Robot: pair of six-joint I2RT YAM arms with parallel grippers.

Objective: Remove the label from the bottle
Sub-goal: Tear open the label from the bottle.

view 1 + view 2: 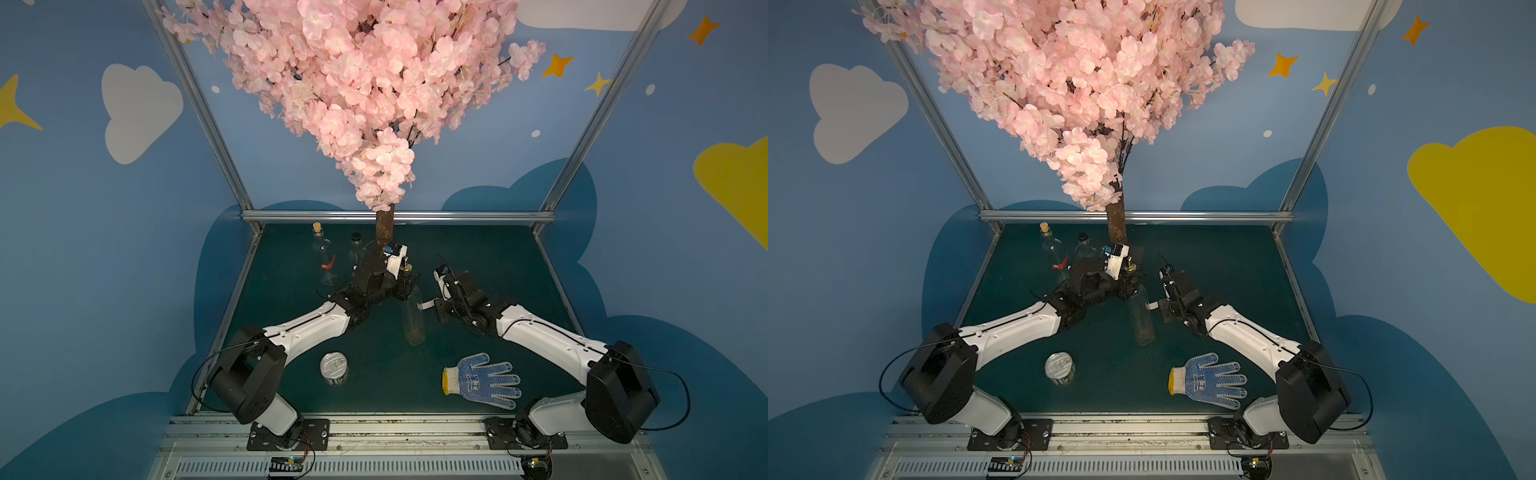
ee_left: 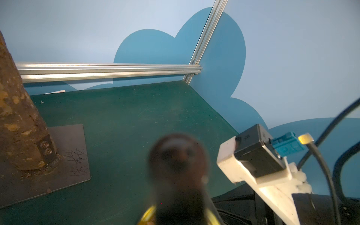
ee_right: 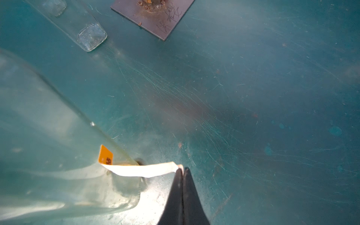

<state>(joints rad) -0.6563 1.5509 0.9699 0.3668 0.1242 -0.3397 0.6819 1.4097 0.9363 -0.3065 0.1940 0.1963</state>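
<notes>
While the bottle [image 1: 413,320] stands on the green desk [image 1: 478,257] in front of the tree trunk [image 1: 384,228], its neck is clamped by the left hand [image 1: 409,286], as is seen in both top views. In the left wrist view only the dark, blurred bottle top is shown close up; the fingers themselves are hidden there. The label [image 3: 140,169] is seen in the right wrist view as a white strip, one orange end of which is stuck to the glass near the base of the bottle. The other end is pinched between the tips of the right hand [image 3: 183,169], whose fingers are pressed together on it, just beside the bottle on the side away from the left arm. The strip is stretched between glass and fingertips.

The trunk is bolted to a grey metal plate [image 2: 68,155] marked with scribbled writing. Two other bottles [image 1: 322,253] are placed left of the trunk. Farther in front of the trunk, beyond the bottle, a tin can [image 1: 333,368] and a dotted work glove [image 1: 482,380] are laid on the desk, well apart from each other.
</notes>
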